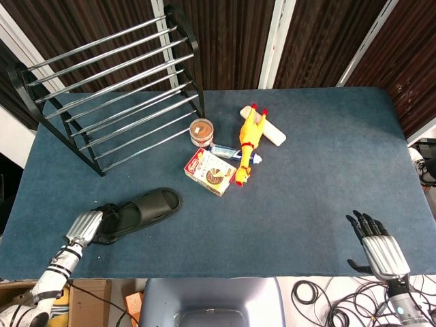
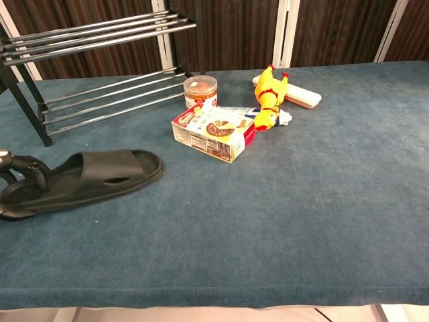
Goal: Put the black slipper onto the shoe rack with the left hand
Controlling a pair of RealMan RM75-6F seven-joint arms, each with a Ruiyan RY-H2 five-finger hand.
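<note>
One black slipper [image 1: 139, 212], toe pointing right, heel clamped in left robot hand [image 1: 88, 226].

Rubber chicken [image 1: 246, 145], box [image 1: 210, 172], tin [image 1: 201, 132]

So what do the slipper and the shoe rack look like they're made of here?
The slipper looks like matte black rubber or foam, moulded in one piece with a dull, even sheen; which of the two is unclear. The shoe rack appears to be metal: shiny chrome-like rails with bright highlights, set between black end frames.
</note>
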